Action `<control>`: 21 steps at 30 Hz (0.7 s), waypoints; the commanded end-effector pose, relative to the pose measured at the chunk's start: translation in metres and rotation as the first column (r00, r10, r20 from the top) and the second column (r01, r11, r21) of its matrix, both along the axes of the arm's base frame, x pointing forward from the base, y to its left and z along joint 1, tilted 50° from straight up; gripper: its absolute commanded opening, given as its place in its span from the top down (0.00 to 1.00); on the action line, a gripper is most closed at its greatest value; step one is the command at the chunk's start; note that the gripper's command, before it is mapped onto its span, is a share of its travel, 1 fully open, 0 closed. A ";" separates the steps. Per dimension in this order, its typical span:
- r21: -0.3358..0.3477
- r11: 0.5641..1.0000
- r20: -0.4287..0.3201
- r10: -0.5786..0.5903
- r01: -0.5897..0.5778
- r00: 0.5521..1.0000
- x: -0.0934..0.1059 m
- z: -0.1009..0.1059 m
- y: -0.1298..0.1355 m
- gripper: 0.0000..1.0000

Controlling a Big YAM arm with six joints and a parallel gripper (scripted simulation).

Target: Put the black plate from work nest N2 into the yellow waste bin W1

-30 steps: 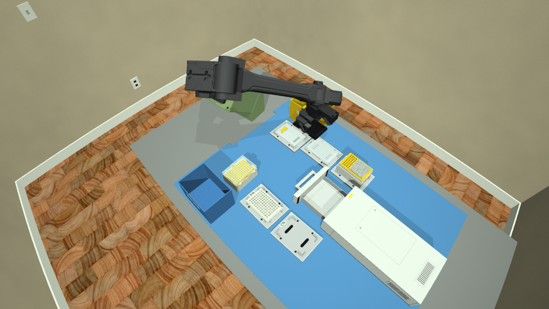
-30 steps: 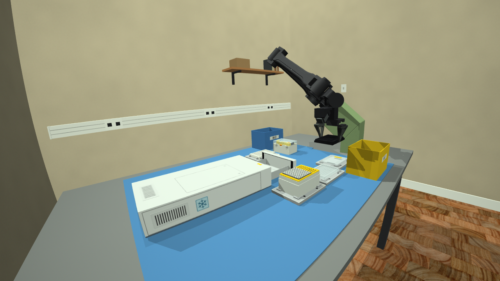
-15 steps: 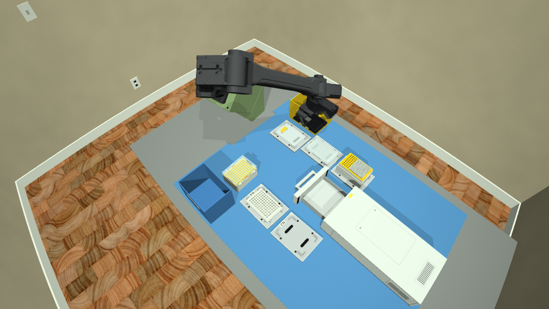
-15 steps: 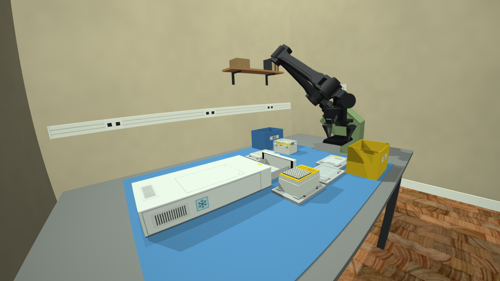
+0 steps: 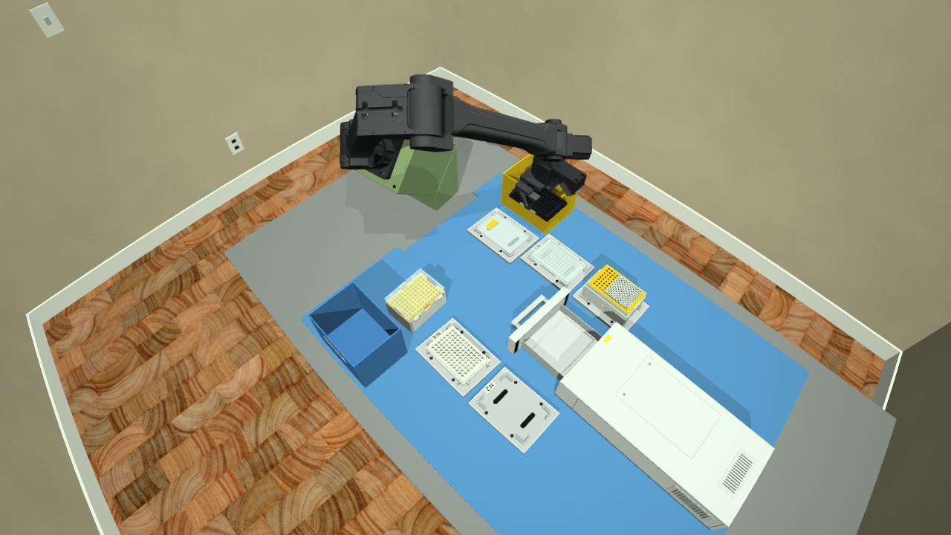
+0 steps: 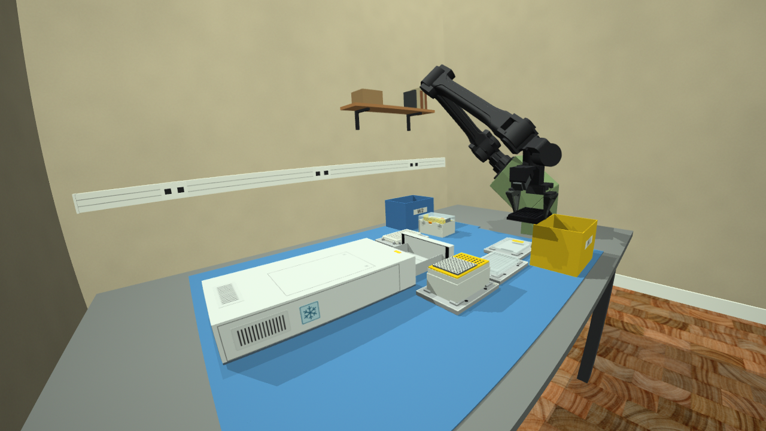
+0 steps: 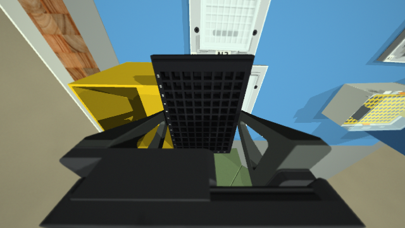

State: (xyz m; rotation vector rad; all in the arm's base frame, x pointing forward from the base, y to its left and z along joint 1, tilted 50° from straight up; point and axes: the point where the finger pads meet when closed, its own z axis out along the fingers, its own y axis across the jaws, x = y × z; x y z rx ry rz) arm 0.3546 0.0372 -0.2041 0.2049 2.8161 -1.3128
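Observation:
My gripper (image 5: 539, 194) is shut on the black plate (image 5: 549, 203), a flat black well plate held level between the two fingers. It shows large in the wrist view (image 7: 202, 101) and small in the exterior view (image 6: 529, 215). The plate hangs in the air next to the open top of the yellow waste bin W1, which stands upright at the far corner of the blue mat. In the wrist view the bin (image 7: 117, 95) lies to the left of the plate. The work nest N2 (image 5: 513, 407) is bare near the front.
A white freezer unit (image 5: 665, 419) with an open drawer (image 5: 551, 332) fills the right side. A blue bin W2 (image 5: 356, 331), a yellow tip box (image 5: 415, 299), several nests with white plates (image 5: 557, 261) and a yellow-topped rack (image 5: 614, 289) sit on the mat.

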 end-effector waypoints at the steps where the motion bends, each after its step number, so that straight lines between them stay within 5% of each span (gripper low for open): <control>1: 0.017 1.000 0.051 0.016 -0.017 0.999 0.014 -0.001 0.026 1.00; 21: 0.018 1.000 0.049 0.016 -0.016 0.999 -0.007 -0.033 0.053 1.00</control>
